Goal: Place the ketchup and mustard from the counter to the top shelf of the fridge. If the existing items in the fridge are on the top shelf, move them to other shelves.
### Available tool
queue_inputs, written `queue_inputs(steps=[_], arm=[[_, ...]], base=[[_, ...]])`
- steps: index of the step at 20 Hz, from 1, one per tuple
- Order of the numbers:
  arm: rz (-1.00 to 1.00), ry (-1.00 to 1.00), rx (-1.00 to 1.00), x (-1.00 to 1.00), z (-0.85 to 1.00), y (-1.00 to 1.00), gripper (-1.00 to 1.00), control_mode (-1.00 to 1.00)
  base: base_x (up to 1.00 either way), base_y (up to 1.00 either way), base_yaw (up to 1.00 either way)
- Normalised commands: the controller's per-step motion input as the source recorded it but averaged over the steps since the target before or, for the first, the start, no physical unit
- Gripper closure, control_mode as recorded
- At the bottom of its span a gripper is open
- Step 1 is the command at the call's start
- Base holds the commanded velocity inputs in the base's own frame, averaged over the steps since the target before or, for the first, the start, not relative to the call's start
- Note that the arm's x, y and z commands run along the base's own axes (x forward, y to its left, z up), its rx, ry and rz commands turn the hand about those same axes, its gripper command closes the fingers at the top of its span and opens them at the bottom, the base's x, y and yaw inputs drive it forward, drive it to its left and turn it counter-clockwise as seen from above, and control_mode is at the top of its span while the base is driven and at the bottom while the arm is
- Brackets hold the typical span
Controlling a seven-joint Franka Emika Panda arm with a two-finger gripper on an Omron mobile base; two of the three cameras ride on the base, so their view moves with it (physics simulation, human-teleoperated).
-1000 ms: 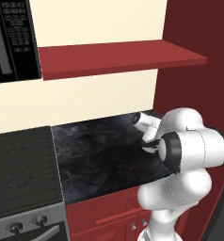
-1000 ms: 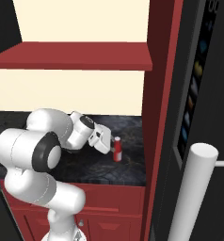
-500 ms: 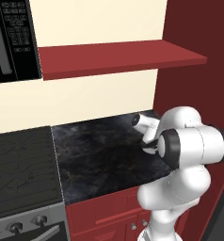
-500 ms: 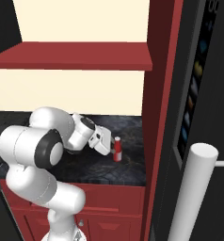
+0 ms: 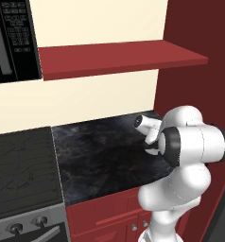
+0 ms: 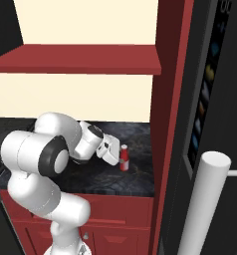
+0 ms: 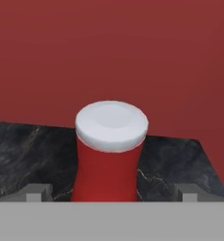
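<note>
The ketchup (image 7: pixel 111 148) is a red bottle with a white cap, standing upright on the dark marble counter (image 7: pixel 24 155) close to a red side wall. My gripper (image 7: pixel 113 193) is open, level with the bottle's lower body, and its two fingertips (image 7: pixel 38 190) stand apart on either side of it without touching. Seen from the right base, the gripper (image 6: pixel 114 153) sits just left of the ketchup (image 6: pixel 124 158). The mustard is out of view. The fridge (image 6: pixel 215 99) is the dark panel at the right, and its shelves are hidden.
A red cabinet wall (image 6: pixel 165 124) rises right behind the ketchup. A red shelf (image 5: pixel 119 56) hangs over the counter (image 5: pixel 100 151). A stove (image 5: pixel 20 175) lies to the left with a microwave (image 5: pixel 12 38) above it. A pale fridge handle (image 6: pixel 202 204) stands near the right.
The hand has edged a little closer to the ketchup, still open. The bottle has not moved.
</note>
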Motion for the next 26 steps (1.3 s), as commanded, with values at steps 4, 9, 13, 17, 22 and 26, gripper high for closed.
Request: queue_inputs(steps=[4, 9, 13, 17, 22, 26], arm=[[0.00, 0.00, 0.00, 0.00, 0.00, 0.00, -1.00, -1.00], [0.00, 0.00, 0.00, 0.02, -0.02, 0.00, -1.00, -1.00], [0.00, 0.00, 0.00, 0.03, -0.01, -0.02, 1.00, -1.00], [0.00, 0.00, 0.00, 0.00, 0.00, 0.00, 1.00, -1.00], [0.00, 0.00, 0.00, -0.02, 0.02, 0.00, 1.00, -1.00], [0.00, -0.07, 0.01, -0.39, 0.72, 0.00, 1.00, -1.00]], base=[[0.00, 0.00, 0.00], [0.00, 0.00, 0.00], [0.00, 0.00, 0.00], [0.00, 0.00, 0.00], [0.00, 0.00, 0.00], [0.00, 0.00, 0.00]])
